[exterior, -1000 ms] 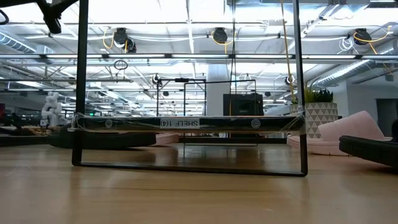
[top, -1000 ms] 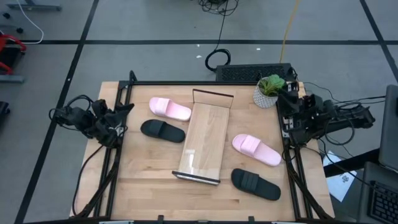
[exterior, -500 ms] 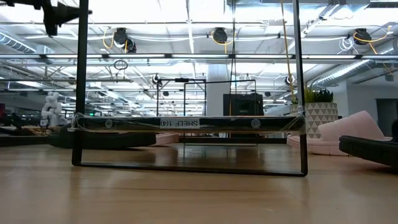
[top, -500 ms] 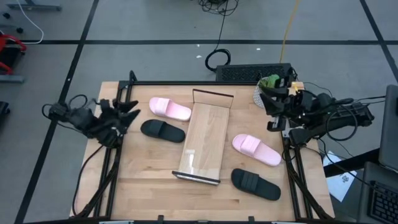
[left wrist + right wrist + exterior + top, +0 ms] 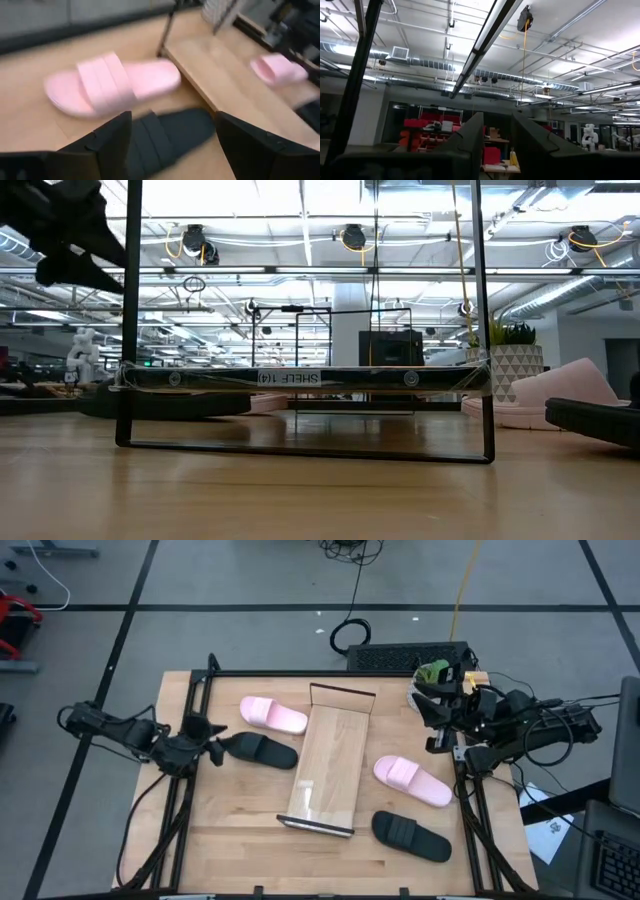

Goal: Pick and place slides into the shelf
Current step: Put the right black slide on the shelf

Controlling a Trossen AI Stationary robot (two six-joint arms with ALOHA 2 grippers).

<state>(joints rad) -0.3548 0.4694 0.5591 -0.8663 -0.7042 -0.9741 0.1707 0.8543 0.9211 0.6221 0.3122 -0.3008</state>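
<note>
Black rubber hides part of itself: the left black slide (image 5: 262,749) has its near end cut off behind the left gripper (image 5: 203,730), whose fingers (image 5: 112,140) are spread wide and hold nothing, just beside it. Beyond lies a pale pink slide (image 5: 272,715). The right gripper (image 5: 428,705), raised at the table's right edge by a potted plant (image 5: 432,671), has fingers slightly apart, empty. The shelf (image 5: 330,760) lies mid-table, bare light wood; another pink slide (image 5: 412,781) and black slide (image 5: 411,836) rest right of it.
</note>
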